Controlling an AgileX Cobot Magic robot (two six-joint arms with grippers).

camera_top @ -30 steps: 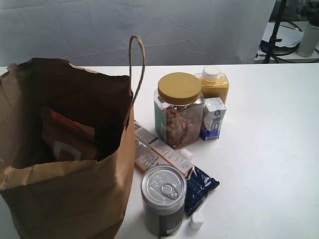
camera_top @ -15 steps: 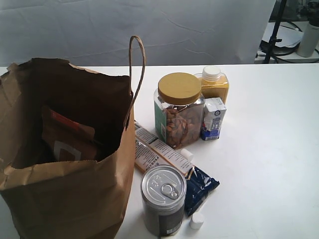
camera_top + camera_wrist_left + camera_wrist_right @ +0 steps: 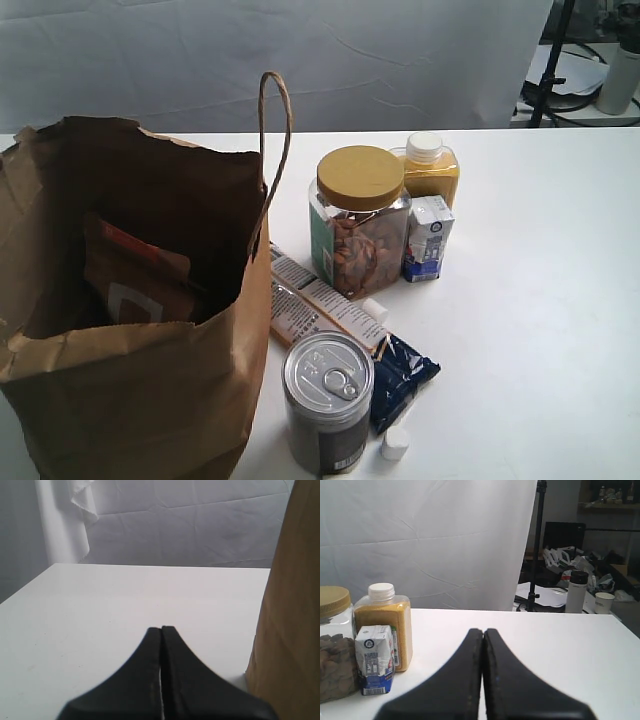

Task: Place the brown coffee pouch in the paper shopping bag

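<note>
The paper shopping bag (image 3: 140,400) stands open at the left of the exterior view, one loop handle (image 3: 277,140) upright. Inside it the brown coffee pouch (image 3: 130,275) leans against the wall, its red-orange stripe and white square outline showing. Neither arm appears in the exterior view. My left gripper (image 3: 161,629) is shut and empty over bare white table, with the bag's side (image 3: 290,605) close beside it. My right gripper (image 3: 483,630) is shut and empty, high over the table, apart from the items.
Right of the bag stand a yellow-lidded nut jar (image 3: 358,220), an orange bottle (image 3: 430,170) and a small milk carton (image 3: 428,238). A flat tube box (image 3: 315,305), a tin can (image 3: 327,400), a dark blue packet (image 3: 402,375) and a white cap (image 3: 395,442) lie nearer.
</note>
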